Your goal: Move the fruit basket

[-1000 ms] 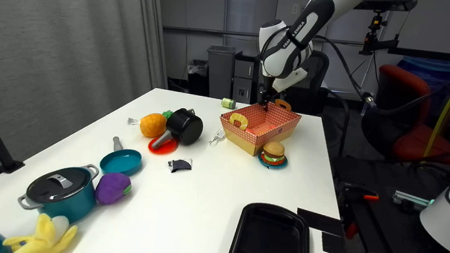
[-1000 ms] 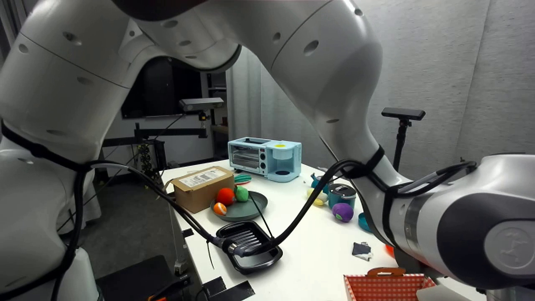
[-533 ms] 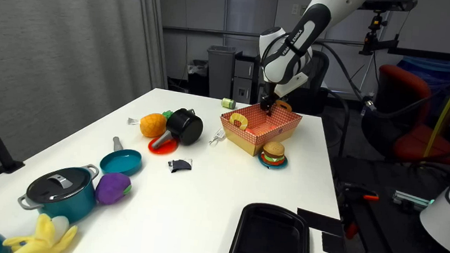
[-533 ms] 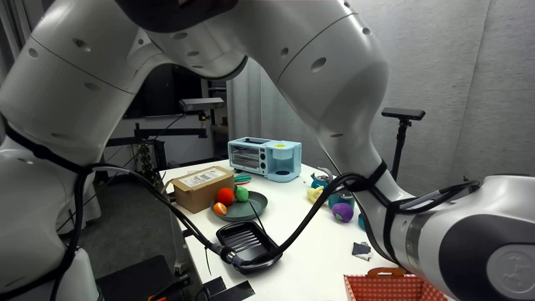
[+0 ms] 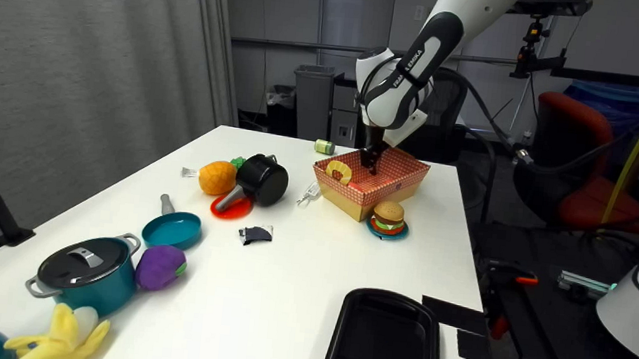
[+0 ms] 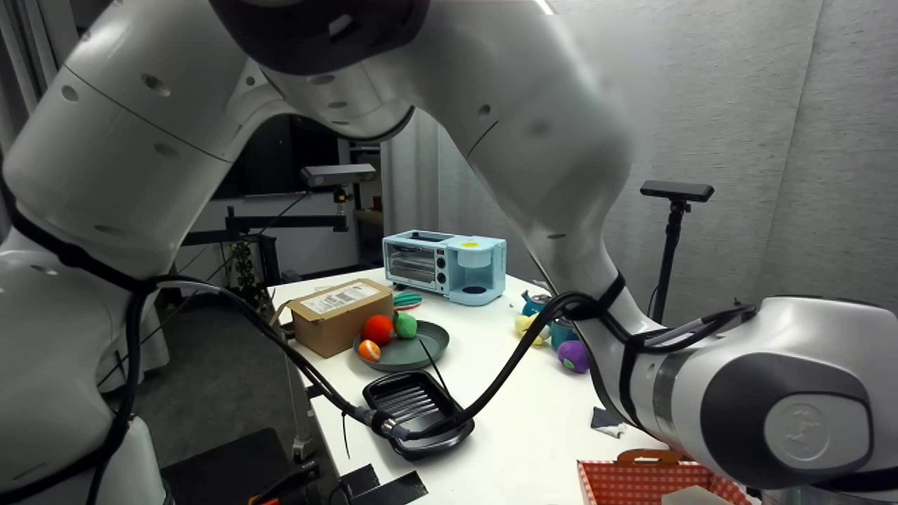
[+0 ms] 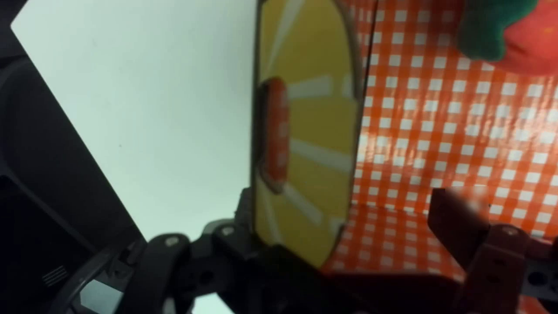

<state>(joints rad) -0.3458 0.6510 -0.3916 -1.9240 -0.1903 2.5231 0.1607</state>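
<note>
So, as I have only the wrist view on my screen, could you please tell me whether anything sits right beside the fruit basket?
Observer: Yes, in an exterior view a toy hamburger on a small teal plate sits by a corner of the fruit basket; whether they touch, I cannot tell.
Operator: Thank you. Is there any cookware nearby as well?
Observer: In an exterior view, a black saucepan sits between the basket and a toy pineapple.
Operator: And what stands at the end of the table away from the basket?
Observer: A light-blue toaster oven stands there, seen in an exterior view.
</note>
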